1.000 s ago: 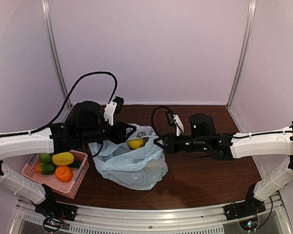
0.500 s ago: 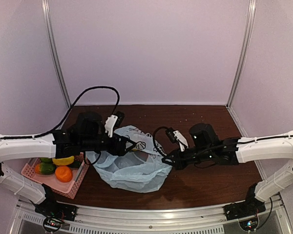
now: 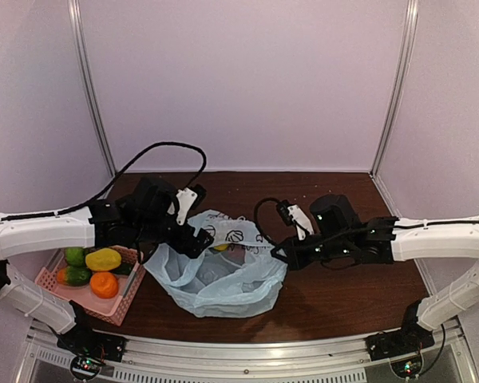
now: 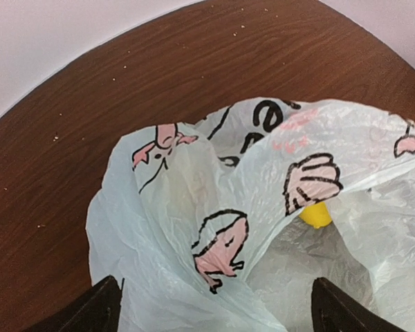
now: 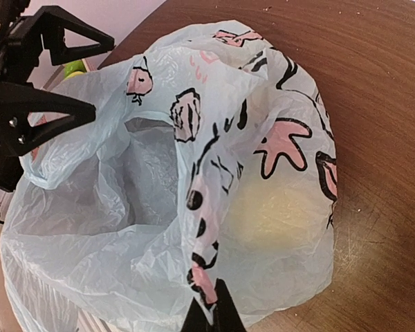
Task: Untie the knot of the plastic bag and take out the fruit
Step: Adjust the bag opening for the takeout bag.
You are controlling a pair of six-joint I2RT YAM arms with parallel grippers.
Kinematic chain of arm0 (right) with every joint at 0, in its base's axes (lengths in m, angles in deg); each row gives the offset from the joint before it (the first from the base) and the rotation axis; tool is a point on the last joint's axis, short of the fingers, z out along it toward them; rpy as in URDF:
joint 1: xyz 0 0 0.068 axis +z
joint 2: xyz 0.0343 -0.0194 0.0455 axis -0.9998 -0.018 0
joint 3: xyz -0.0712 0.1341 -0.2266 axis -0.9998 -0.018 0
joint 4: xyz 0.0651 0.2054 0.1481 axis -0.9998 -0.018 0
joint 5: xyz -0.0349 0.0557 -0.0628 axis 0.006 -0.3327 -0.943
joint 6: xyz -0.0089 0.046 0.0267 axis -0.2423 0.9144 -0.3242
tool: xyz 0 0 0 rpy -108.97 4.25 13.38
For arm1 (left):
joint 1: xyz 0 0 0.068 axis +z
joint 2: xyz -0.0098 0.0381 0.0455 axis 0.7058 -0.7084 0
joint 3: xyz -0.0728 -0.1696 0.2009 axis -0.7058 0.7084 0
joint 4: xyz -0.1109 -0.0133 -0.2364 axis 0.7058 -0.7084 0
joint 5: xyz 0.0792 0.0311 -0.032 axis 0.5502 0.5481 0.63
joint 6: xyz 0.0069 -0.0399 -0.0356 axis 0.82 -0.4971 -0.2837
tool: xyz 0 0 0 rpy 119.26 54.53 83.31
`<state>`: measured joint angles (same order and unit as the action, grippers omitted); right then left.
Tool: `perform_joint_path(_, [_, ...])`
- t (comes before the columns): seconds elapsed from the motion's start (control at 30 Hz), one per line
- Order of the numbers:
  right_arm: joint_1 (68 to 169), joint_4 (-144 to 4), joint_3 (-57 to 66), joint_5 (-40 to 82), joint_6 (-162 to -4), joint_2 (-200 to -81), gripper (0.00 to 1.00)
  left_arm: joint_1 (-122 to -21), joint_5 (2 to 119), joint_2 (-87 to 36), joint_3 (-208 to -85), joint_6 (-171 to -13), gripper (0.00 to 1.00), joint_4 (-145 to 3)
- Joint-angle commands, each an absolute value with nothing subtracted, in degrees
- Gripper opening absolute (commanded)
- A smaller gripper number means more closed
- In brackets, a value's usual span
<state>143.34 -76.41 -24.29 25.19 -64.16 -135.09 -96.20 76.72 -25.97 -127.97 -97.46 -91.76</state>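
The plastic bag point(image 3: 223, 275) lies slumped mid-table, pale blue with cartoon prints, its mouth gaping. One yellow fruit point(image 4: 315, 215) peeks out under a fold and shows dimly through the film point(image 5: 270, 207). My left gripper point(image 3: 195, 242) hovers at the bag's left rim, open wide, its fingertips point(image 4: 100, 308) either side of crumpled plastic without gripping it. My right gripper point(image 5: 214, 315) is shut on a twisted strip of the bag's right edge. The knot is out of view.
A pink perforated basket point(image 3: 49, 281) stands at the front left, holding a yellow point(image 3: 103, 259), an orange point(image 3: 104, 285) and three green pieces point(image 3: 74, 257). Pale walls close in the back and sides. Brown tabletop point(image 3: 343, 295) shows around the bag.
The left jaws have spread wide and the left gripper has dropped toward the bag's left rim. The bag has sunk lower and flatter. The right gripper has shifted slightly, still pinching the bag.
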Motion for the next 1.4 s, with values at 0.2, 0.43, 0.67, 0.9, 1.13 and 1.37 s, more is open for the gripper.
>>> perform_joint_path(0.2, [142.3,-76.5,-20.5,24.0,-63.3,-135.0,0.0,-96.1,81.1,-34.4,-130.5,-90.3,0.97,-95.4])
perform_joint_path(0.43, [142.0,-76.0,-20.4,24.3,-63.1,-135.0,0.0,-96.1,90.8,-40.0,-134.2,-94.1,0.93,-98.9])
perform_joint_path(0.67, [141.6,-79.1,-16.7,23.9,-65.7,-136.5,0.0,-95.3,89.4,-38.2,-133.6,-94.5,0.49,-96.5])
perform_joint_path(0.9, [141.1,-81.8,-8.8,22.4,-69.2,-140.6,0.0,-92.9,83.7,-34.7,-136.0,-93.7,0.08,-96.6])
perform_joint_path(1.13, [139.5,-81.6,-1.7,20.6,-72.2,-146.8,0.0,-92.3,78.9,-29.4,-135.4,-95.4,0.0,-96.8])
perform_joint_path(1.37, [138.5,-81.1,9.9,18.9,-75.7,-155.5,0.0,-92.4,71.8,-23.5,-132.8,-102.3,0.0,-95.4])
